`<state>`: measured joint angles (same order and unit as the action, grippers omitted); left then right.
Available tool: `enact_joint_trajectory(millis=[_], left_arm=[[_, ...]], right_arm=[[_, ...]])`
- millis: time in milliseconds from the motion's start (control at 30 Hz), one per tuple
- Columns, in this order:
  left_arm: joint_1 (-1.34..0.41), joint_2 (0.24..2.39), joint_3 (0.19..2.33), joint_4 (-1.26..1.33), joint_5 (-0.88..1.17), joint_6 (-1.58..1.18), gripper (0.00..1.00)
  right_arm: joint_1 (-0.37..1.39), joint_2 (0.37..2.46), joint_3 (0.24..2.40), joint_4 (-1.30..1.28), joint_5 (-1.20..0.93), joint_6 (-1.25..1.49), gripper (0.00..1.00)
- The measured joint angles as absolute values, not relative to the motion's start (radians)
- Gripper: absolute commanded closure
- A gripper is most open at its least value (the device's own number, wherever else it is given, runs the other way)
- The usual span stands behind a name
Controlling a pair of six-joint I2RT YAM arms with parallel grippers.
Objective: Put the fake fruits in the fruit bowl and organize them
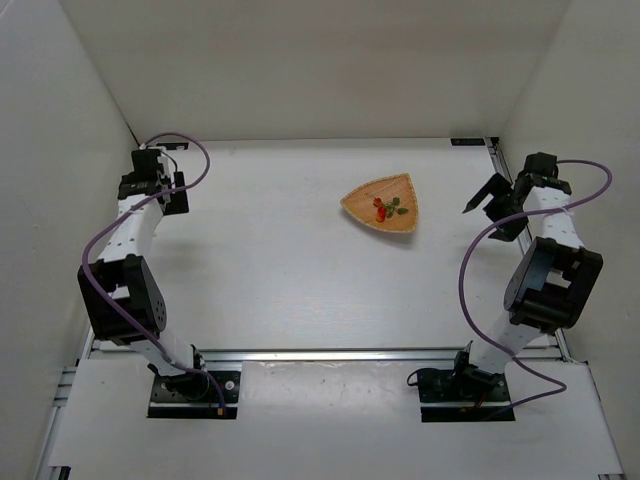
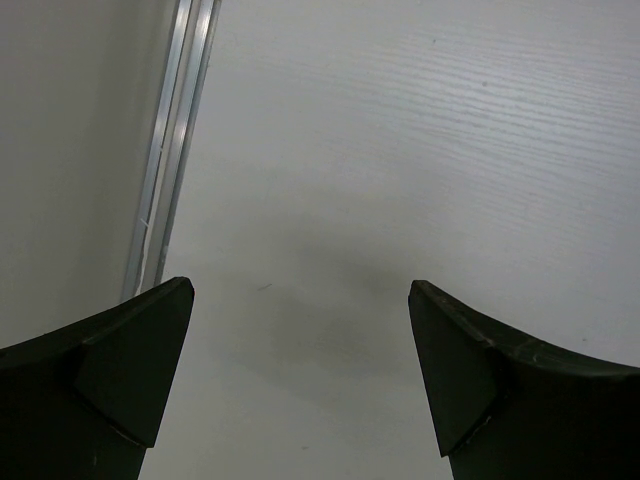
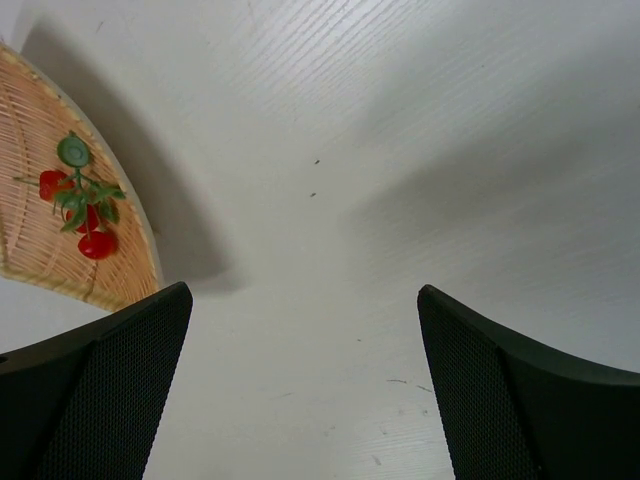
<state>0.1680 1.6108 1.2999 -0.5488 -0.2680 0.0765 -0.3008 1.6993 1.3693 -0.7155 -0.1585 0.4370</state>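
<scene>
The fruit bowl [image 1: 366, 205] is a shallow, woven orange-tan dish of rounded-triangle shape, right of the table's middle. The fake fruits [image 1: 385, 209] lie close together inside it: small red pieces with green leaves and thin stems. In the right wrist view the bowl's rim [image 3: 138, 232] is at the left edge, with the fruits [image 3: 85, 212] on its weave. My right gripper [image 1: 482, 198] [image 3: 305, 295] hangs to the right of the bowl, open and empty, over bare table. At the far left my left gripper [image 1: 160, 182] [image 2: 300, 285] is open too, with nothing between its fingers.
White walls close the table in at the back and on both sides. An aluminium rail [image 2: 170, 150] runs along the left edge, close to the left gripper. Another rail [image 1: 350, 353] crosses the near edge by the arm bases.
</scene>
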Motion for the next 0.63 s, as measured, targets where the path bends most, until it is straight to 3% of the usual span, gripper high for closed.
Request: enact_joint_trajectory(millis=[633], left_arm=[[0.168,1.574,1.266,-0.553,-0.237,0.064,0.0]], right_arm=[[-0.298,1.661,1.345,-0.689,-0.181,0.441,0.03]])
